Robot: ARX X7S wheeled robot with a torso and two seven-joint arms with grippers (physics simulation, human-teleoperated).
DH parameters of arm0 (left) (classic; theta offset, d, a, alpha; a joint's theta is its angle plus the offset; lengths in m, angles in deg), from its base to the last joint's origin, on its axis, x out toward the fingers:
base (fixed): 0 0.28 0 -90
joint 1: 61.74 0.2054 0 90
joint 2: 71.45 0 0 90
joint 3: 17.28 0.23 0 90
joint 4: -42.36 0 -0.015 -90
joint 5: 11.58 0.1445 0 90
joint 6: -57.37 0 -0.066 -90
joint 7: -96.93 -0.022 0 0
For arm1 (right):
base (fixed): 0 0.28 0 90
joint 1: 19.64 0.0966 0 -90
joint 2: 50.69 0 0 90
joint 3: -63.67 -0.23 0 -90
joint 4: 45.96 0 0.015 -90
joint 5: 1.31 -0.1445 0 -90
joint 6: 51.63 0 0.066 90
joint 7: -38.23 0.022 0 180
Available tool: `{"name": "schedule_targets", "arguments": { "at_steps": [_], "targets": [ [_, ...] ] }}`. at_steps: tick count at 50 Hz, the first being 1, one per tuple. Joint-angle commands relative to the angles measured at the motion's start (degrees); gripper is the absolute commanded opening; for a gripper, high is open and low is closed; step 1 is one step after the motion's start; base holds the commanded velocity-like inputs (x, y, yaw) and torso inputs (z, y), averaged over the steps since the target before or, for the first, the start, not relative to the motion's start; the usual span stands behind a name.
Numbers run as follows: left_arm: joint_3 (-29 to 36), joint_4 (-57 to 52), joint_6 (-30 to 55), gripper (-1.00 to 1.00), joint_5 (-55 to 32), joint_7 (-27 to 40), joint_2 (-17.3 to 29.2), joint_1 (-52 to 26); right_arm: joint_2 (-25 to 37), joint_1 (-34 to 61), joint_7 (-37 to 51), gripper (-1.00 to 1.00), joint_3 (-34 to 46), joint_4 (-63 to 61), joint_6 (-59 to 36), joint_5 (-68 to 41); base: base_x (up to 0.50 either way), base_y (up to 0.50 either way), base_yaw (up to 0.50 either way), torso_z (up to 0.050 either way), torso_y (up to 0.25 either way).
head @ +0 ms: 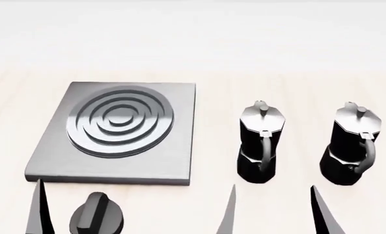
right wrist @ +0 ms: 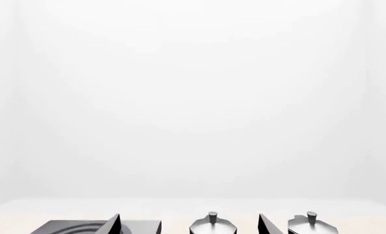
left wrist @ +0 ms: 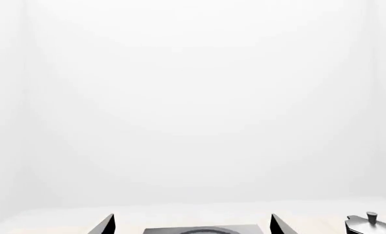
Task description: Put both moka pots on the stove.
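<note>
Pale wood-grain surface (head: pixel 297 63) lies bare beyond and between the things. Flat square brushed-grey metal stove (head: pixel 179 161) with raised concentric rings sits at the left, a round black knob (head: pixel 96 218) just beside its near edge. Two glossy black faceted moka pots, left one (head: pixel 260 141) and right one (head: pixel 353 144), stand upright right of the stove, apart, handles toward the robot. Left end effector (left wrist: pixel 191 225) and right end effector (head: pixel 272 214) hang released, fingers spread, touching nothing.

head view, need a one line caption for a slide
Two moka pots stand on the table right of the empty stove, knob in front.
</note>
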Motion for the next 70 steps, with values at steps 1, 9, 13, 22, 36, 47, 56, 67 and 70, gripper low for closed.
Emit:
{"name": "schedule_targets", "arguments": {
  "at_steps": [1,9,13,22,36,47,56,67,70],
  "targets": [
    [0.4,0.2,-0.2,1.00,-0.1,0.4,0.4,-0.1,0.3,0.1,0.6,1.00,0.1,0.3,0.3,-0.2,0.25,0.00,0.00,0.000,0.000],
    [0.6,0.4,-0.2,1.00,-0.3,0.7,0.6,-0.2,0.4,0.2,0.8,1.00,0.1,0.7,0.9,-1.0,0.06,0.00,0.00,0.000,0.000],
    [0.7,0.5,-0.3,1.00,-0.4,0.8,0.8,-0.2,0.6,0.0,1.0,1.00,0.1,0.4,1.1,-0.9,0.00,0.00,0.00,0.000,0.000],
    [1.3,0.0,-0.5,1.00,-0.2,1.4,1.2,0.3,1.1,-0.6,1.2,1.00,0.2,0.0,1.2,-1.5,0.00,0.08,0.00,0.000,0.000],
    [2.2,0.5,-1.1,1.00,-0.4,2.4,2.0,0.1,1.5,-0.6,1.5,1.00,0.5,0.7,2.0,-1.9,0.00,0.18,0.00,0.000,0.000],
    [3.3,0.6,-1.1,1.00,-0.2,3.0,2.5,0.1,2.0,-0.7,1.7,1.00,0.3,0.9,2.4,-2.7,0.00,0.15,0.00,0.000,0.000],
    [3.5,0.1,-1.1,1.00,-0.7,3.5,3.0,0.1,2.2,-0.6,2.0,1.00,0.5,0.5,2.1,-3.1,0.00,0.10,0.00,0.000,0.000],
    [4.2,0.2,-1.1,1.00,-0.8,4.0,3.4,-0.1,2.7,-0.4,2.6,1.00,0.6,0.9,2.3,-3.6,0.00,0.10,0.00,0.000,0.000],
    [4.2,0.1,-1.1,1.00,-1.0,4.1,3.6,-0.1,2.8,-0.5,2.7,1.00,0.8,0.8,2.5,-3.6,0.00,0.34,0.00,0.000,0.000]
  ]
}}
